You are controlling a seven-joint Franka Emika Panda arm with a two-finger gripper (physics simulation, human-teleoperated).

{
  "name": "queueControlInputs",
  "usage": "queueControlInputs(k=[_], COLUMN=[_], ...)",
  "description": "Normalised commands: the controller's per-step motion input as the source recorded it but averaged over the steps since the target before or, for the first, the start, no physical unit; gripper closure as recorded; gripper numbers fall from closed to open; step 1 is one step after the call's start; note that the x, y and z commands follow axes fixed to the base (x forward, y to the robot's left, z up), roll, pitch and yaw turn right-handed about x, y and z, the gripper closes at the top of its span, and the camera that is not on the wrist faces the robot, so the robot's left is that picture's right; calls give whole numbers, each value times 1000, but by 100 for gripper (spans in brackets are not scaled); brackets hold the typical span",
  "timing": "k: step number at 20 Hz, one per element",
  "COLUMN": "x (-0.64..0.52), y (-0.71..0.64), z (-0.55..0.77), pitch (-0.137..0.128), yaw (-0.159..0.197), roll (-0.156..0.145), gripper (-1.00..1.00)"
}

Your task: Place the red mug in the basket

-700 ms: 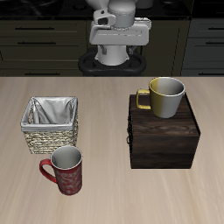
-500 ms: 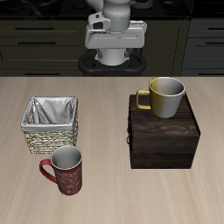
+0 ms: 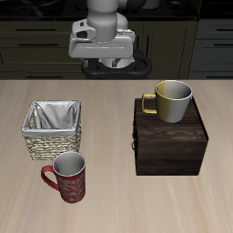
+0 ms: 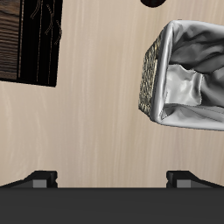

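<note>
Glossy white arm [image 3: 102, 25], seemingly black base

A glossy, mottled dark red glaze is seen on the red mug [image 3: 66, 177], its inside a matt pale grey. The basket [image 3: 52, 130] is woven of rough tan wicker and lined with creased grey-white cloth. Dark brown grained wood is shown on the box [image 3: 170, 143], pale smooth wood on the table [image 3: 109, 118]. The yellow-olive mug [image 3: 170, 100] appears glazed.
</note>
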Motion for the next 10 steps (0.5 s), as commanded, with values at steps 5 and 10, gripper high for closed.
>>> queueControlInputs(k=[5, 10], x=[244, 242], y=[-458, -489], z=[96, 83], pitch=[9, 13], yaw=[-60, -9], roll=[-6, 7], gripper=[-100, -100])
